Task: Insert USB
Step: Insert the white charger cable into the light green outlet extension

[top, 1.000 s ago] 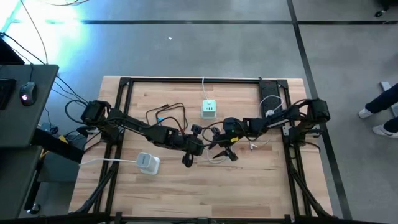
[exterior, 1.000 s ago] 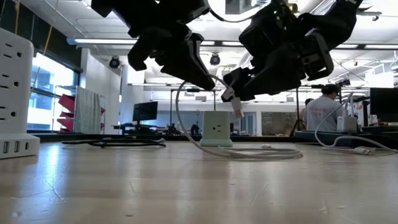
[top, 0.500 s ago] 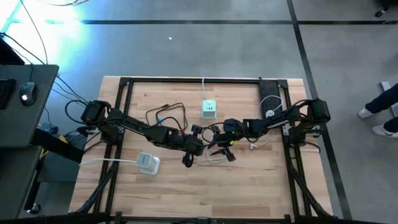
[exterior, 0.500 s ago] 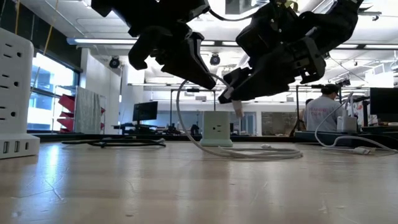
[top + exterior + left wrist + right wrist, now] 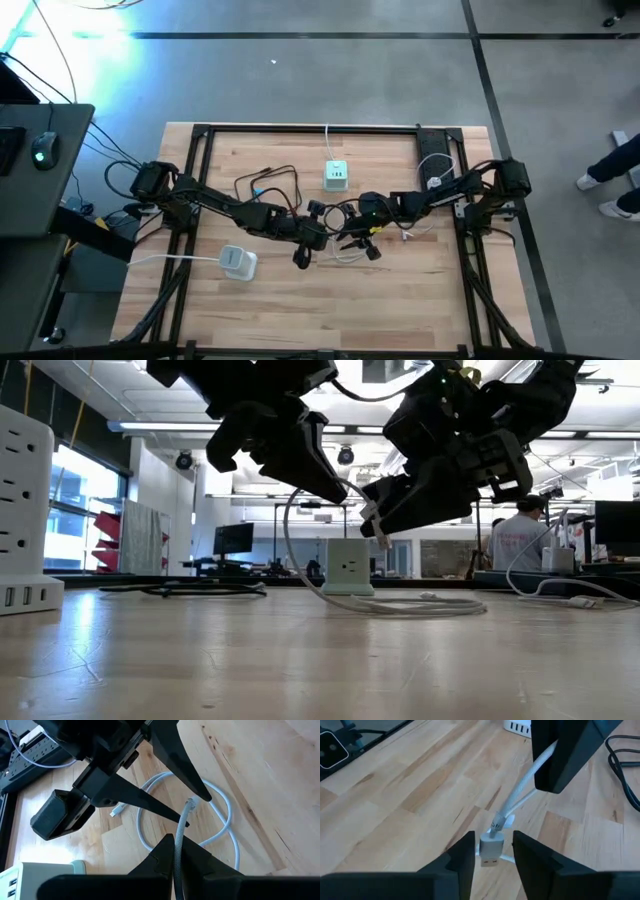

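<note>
Overhead cam is only giving the layout: both arms are meeting mid-table, w/ the left gripper (image 5: pixel 322 238) and right gripper (image 5: pixel 352 236) nearly nose to nose, the white cable (image 5: pixel 345 252) looping on the wooden table (image 5: pixel 420 290) just under them, the white USB hub (image 5: pixel 336 175) sitting a bit farther back and a second white power block (image 5: pixel 238 262) lying near the left side. You can't see the plug at all from up there tho. The right wrist cam is showing it properly: the white USB plug (image 5: pixel 491 847) is sitting right between the right gripper's fingers (image 5: pixel 462 860), metal end pointing toward the cam, and the fingers are partway closed on either side of it, looking like they're not touching the plug body yet. Left wrist cam is filling in the other half: the left gripper's fingers (image 5: pixel 160 860) are pressed together on the cable (image 5: pixel 178 851) a little way behind the plug. Low cam is showing the plug (image 5: pixel 381 536) hanging up off the table in front of the hub (image 5: pixel 348 567), w/ a person (image 5: pixel 520 540) standing in the room behind.
</note>
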`<control>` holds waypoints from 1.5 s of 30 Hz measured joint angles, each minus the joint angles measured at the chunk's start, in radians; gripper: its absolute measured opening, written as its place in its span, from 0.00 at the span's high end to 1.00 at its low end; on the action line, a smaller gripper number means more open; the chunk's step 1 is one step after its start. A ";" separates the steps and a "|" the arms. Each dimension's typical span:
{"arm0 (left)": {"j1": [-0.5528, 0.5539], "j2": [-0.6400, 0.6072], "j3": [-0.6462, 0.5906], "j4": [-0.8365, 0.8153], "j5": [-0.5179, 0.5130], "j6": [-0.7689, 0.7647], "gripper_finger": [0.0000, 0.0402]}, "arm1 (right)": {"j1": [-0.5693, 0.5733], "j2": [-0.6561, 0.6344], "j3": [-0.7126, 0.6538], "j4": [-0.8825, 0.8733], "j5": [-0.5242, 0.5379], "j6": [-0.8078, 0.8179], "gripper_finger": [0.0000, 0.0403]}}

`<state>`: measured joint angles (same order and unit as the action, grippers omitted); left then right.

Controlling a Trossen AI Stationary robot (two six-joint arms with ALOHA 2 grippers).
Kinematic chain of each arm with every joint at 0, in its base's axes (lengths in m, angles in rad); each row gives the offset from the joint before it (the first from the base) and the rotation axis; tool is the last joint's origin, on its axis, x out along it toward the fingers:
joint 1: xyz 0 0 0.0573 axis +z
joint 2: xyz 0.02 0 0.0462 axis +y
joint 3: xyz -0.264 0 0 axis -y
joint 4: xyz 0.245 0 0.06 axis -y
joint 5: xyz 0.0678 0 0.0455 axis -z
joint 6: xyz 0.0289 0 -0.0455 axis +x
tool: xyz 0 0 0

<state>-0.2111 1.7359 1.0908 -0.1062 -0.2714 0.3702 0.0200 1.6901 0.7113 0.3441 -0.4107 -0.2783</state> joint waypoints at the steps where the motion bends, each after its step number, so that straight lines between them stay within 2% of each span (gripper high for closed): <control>1: 0.000 0.000 0.000 0.000 0.000 0.000 1.00 | 0.000 0.000 0.000 0.000 0.000 0.000 0.70; 5: 0.000 0.000 0.000 0.000 0.000 0.000 1.00 | 0.000 0.000 0.000 -0.001 0.000 0.000 0.73; 15: 0.000 0.000 0.000 0.000 0.000 -0.005 1.00 | 0.000 0.000 0.000 -0.003 -0.043 0.007 0.97; 25: 0.001 0.000 0.000 -0.001 -0.026 -0.037 0.96 | 0.000 0.000 0.000 0.012 0.010 0.038 1.00; 30: -0.005 0.000 0.000 0.000 -0.017 0.009 0.99 | 0.003 0.000 0.000 0.015 0.001 0.039 0.93; 39: -0.007 0.000 0.000 0.035 0.027 0.046 1.00 | 0.007 0.000 0.000 0.075 -0.131 0.025 0.63; 45: -0.007 0.000 0.000 0.055 0.027 0.052 1.00 | 0.007 0.000 0.000 0.093 -0.127 0.055 0.56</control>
<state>-0.2180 1.7359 1.0904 -0.0516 -0.2447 0.4221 0.0273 1.6901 0.7113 0.4375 -0.5377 -0.2234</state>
